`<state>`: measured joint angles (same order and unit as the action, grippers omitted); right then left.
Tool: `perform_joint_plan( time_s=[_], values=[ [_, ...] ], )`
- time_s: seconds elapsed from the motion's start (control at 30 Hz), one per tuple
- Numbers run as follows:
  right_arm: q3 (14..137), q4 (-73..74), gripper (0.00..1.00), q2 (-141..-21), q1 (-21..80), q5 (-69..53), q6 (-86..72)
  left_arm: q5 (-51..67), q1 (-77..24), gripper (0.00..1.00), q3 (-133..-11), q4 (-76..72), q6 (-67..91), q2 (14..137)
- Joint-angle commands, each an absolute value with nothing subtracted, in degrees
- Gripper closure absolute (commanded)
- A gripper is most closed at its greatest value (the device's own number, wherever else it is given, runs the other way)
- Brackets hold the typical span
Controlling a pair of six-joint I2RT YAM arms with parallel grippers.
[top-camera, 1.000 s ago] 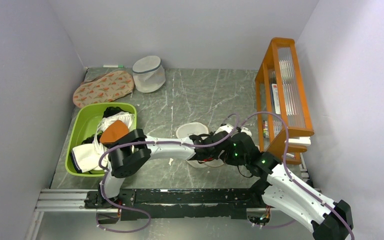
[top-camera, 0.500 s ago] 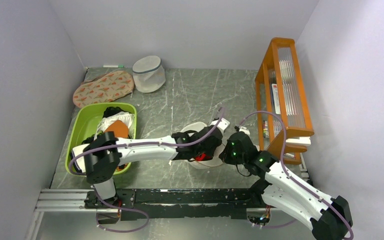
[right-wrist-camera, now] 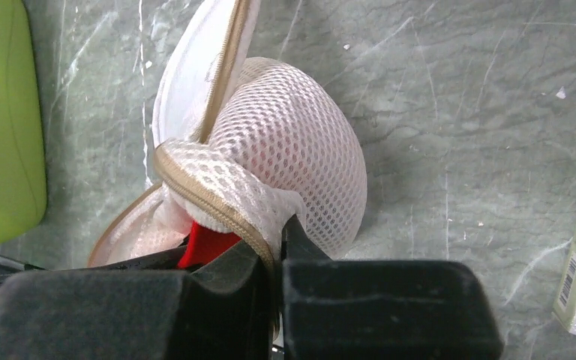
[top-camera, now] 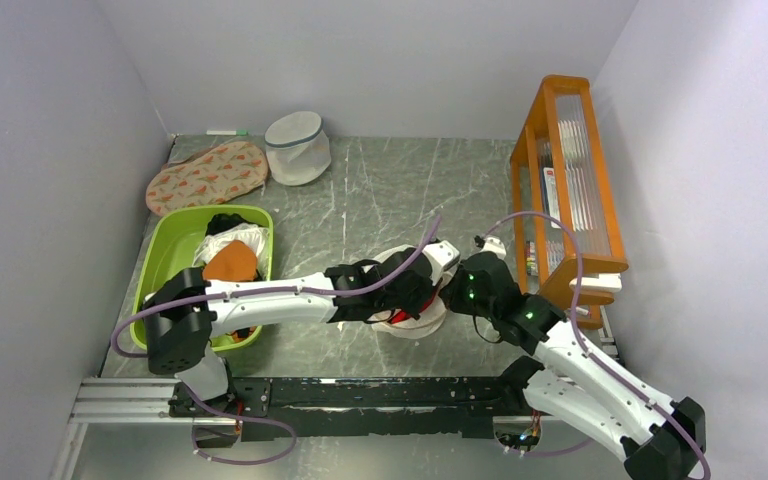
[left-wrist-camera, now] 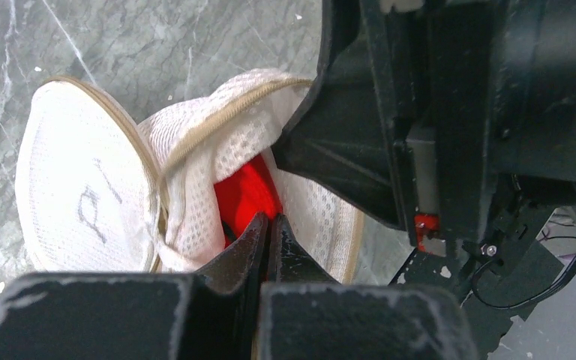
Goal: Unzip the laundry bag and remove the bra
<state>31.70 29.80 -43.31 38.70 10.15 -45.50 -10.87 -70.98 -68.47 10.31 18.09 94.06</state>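
Mesh laundry bag (right-wrist-camera: 292, 142) at centre of the bench (top-camera: 380, 190): soft, light, already open. Right end effector (right-wrist-camera: 276, 244) pinches the zip rim. Left end effector (left-wrist-camera: 268, 223) is closed at the red bra (left-wrist-camera: 246, 191). I'd grip bunched fabric.

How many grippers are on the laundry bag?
2: left gripper closed on the red bra at the mouth of the laundry bag; right gripper pinching its zip rim.
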Motion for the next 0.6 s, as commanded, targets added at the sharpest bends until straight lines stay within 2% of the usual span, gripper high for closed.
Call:
perform_joint_plan(
  time_s=[0.0,0.17,0.37,0.47,0.57],
  values=[
    [32.46,29.00,0.96,-41.69,38.89,12.61,-44.44,-9.37,-71.02,0.93,-69.04,12.85,16.41,94.89],
    [30.86,28.83,0.94,-40.35,38.85,11.52,-45.72,-8.58,-71.02,0.93,-67.68,12.60,16.95,94.65],
    [30.00,28.28,0.91,-42.35,38.84,11.00,-46.06,-7.77,-71.02,0.93,-63.42,7.27,13.45,86.74],
    [29.61,27.57,0.91,-43.35,38.85,9.82,-45.89,-10.95,-71.02,0.93,-61.98,5.21,13.19,81.79],
    [29.18,26.96,0.92,-43.47,38.89,8.98,-45.71,-20.28,-70.91,0.93,-63.92,7.65,16.54,78.77]
  ],
)
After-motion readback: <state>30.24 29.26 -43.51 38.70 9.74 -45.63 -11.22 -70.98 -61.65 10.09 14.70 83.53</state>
